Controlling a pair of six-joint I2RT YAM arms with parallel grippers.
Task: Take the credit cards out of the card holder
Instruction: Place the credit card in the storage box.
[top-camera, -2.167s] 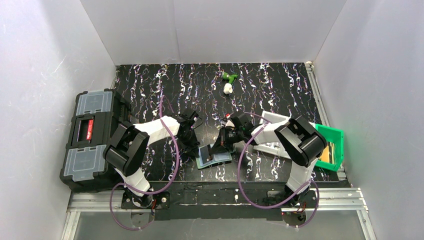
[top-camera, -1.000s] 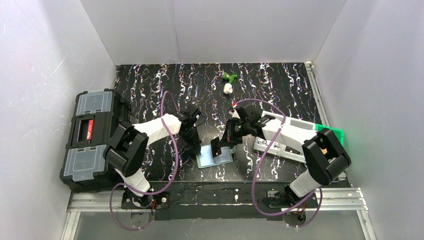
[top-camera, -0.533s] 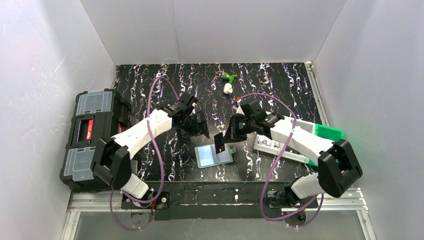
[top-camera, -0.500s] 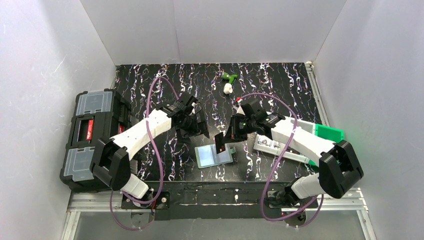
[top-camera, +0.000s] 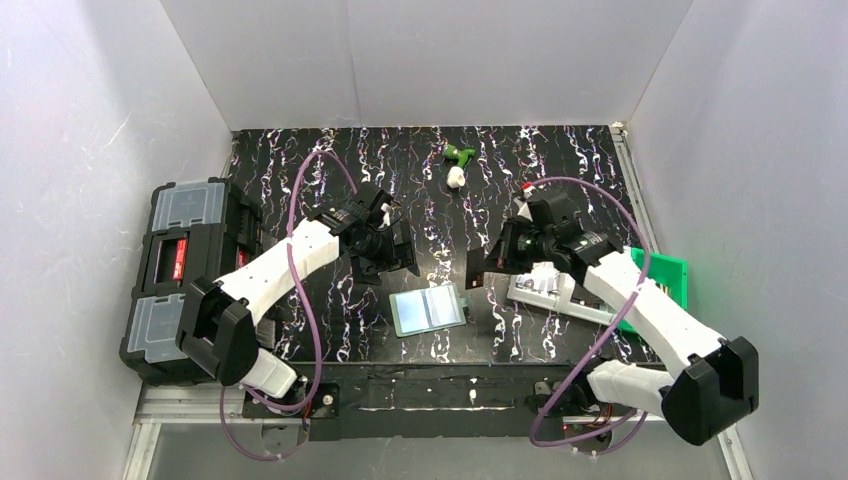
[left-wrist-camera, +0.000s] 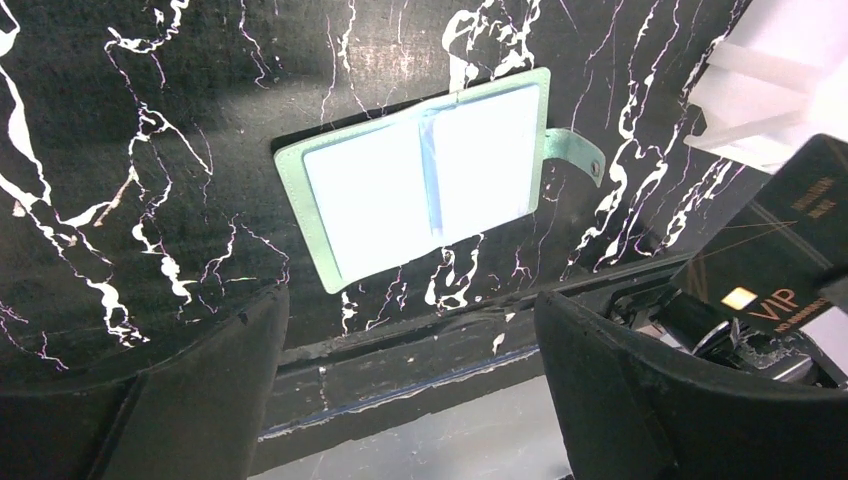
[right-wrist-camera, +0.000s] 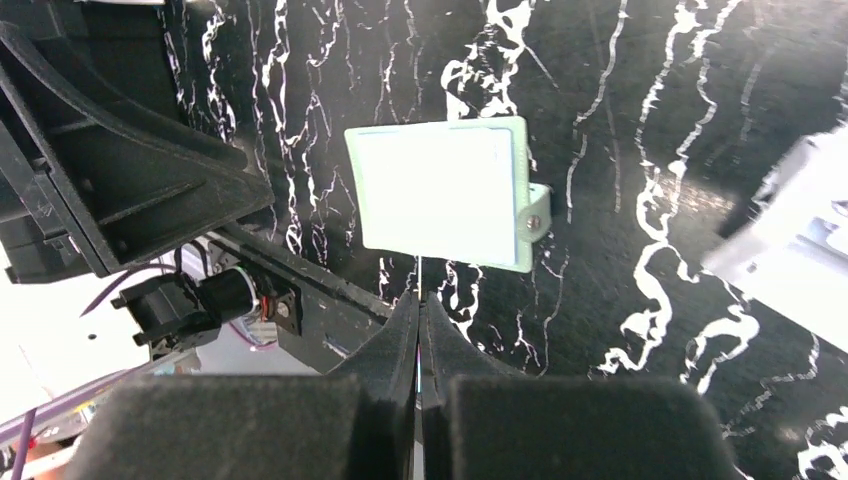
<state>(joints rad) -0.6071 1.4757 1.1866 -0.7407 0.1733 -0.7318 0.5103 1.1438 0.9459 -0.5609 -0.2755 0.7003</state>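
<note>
The card holder (top-camera: 428, 308) lies open flat on the black marbled table, mint-edged, two pale panels up, its snap tab (left-wrist-camera: 586, 157) out to the side. My left gripper (top-camera: 392, 262) hovers behind and above the card holder (left-wrist-camera: 420, 180), jaws wide open and empty (left-wrist-camera: 410, 395). My right gripper (top-camera: 488, 264) is shut on a dark credit card (top-camera: 474, 268) marked "VIP" (left-wrist-camera: 775, 275), held on edge in the air to the right of the holder. In the right wrist view only the card's thin edge (right-wrist-camera: 420, 275) shows between the fingers, with the holder (right-wrist-camera: 440, 195) beyond.
A big black toolbox (top-camera: 185, 280) stands at the left edge. A white tray (top-camera: 560, 290) and a green bin (top-camera: 665, 290) sit at the right, under my right arm. A small green and white object (top-camera: 457, 165) lies at the back.
My left gripper opened and drew back from the holder. My right gripper pulled the dark card out of the holder and carried it up and to the right.
</note>
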